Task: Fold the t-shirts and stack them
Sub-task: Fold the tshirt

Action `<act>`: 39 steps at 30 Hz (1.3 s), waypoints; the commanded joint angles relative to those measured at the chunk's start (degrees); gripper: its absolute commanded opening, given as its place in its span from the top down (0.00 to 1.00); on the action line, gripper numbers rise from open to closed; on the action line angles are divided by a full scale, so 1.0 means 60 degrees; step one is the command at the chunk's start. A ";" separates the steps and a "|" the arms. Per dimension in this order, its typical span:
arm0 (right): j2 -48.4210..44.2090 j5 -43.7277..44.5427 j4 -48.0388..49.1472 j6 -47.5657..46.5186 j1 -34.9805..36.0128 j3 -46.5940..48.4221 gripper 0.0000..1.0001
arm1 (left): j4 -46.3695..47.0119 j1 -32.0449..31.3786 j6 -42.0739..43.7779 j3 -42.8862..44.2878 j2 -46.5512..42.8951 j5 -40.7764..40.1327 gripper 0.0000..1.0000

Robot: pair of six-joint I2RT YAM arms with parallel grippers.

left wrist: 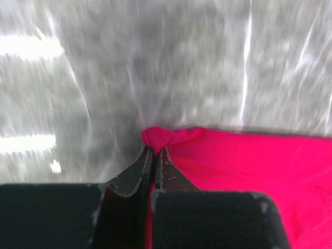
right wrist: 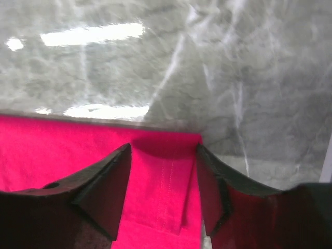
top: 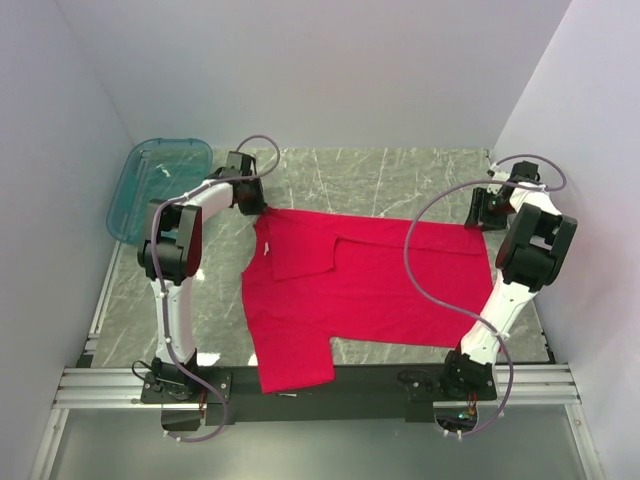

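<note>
The crimson t-shirt (top: 360, 290) lies spread across the marble table, with one sleeve folded in over its chest and another hanging toward the near rail. My left gripper (top: 258, 208) is at the shirt's far left corner. In the left wrist view the left gripper (left wrist: 155, 150) is shut on a pinch of the t-shirt (left wrist: 249, 161). My right gripper (top: 480, 218) is at the far right corner. In the right wrist view the right gripper (right wrist: 163, 155) is open and low, with its fingers either side of the stitched corner of the t-shirt (right wrist: 62, 150).
A translucent teal tub (top: 160, 185) sits at the far left, just behind the left arm. Bare marble table (top: 400, 175) runs behind the shirt to the back wall. A black rail (top: 370, 380) with both arm bases runs along the near edge.
</note>
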 commanded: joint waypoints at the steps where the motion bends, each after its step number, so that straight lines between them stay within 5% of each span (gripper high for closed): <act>1: -0.0602 -0.0410 0.0215 0.0116 0.0138 0.0496 0.38 | -0.0055 0.0312 -0.0156 0.1069 0.0628 -0.0017 1.00; 7: -0.1950 -0.1054 0.0406 -0.0015 0.0284 -0.0116 0.35 | -0.0538 0.0532 -0.0185 0.3295 0.2035 0.0041 0.90; 10: -0.2537 -0.1317 0.0377 -0.0278 0.0474 -0.0747 0.35 | -0.0714 0.0562 -0.0200 0.4219 0.2270 -0.0162 0.72; 11: -0.2698 -0.1391 0.0377 -0.0366 0.0533 -0.0938 0.35 | -0.0744 0.0577 -0.0200 0.4555 0.2183 -0.0250 0.55; 16: -0.3885 -0.2941 -0.0310 -0.2354 0.0928 -0.2227 0.33 | -0.0540 0.0665 0.0121 0.4661 0.1145 -0.0837 0.32; 20: -0.4676 -0.4539 -0.2282 -0.5267 0.1542 -0.3091 0.32 | 0.0514 0.0679 0.0488 0.2910 -0.0930 -0.0545 0.28; 23: -0.5495 -0.5272 -0.3746 -0.8890 0.2098 -0.4159 0.32 | 0.1246 0.0679 0.0489 0.1271 -0.2526 -0.0208 0.28; 26: -0.6725 -0.5334 -0.3917 -1.0266 0.2860 -0.5813 0.27 | 0.1918 0.0694 0.0269 -0.0719 -0.4487 -0.0193 0.26; 31: -0.9449 -0.3739 -0.1518 -0.8939 0.6295 -0.8696 0.25 | 0.1851 0.1220 -0.1482 -0.3904 -0.7745 -0.0078 0.01; 34: -1.0929 -0.2844 -0.0197 -0.7943 0.7997 -0.9753 0.23 | 0.0242 0.1748 -0.2306 -0.5385 -0.9182 0.0786 0.01; 39: -1.1607 -0.2111 0.0405 -0.6932 0.8678 -1.0212 0.22 | -0.1767 0.1837 -0.3684 -0.8226 -1.0911 0.2032 0.14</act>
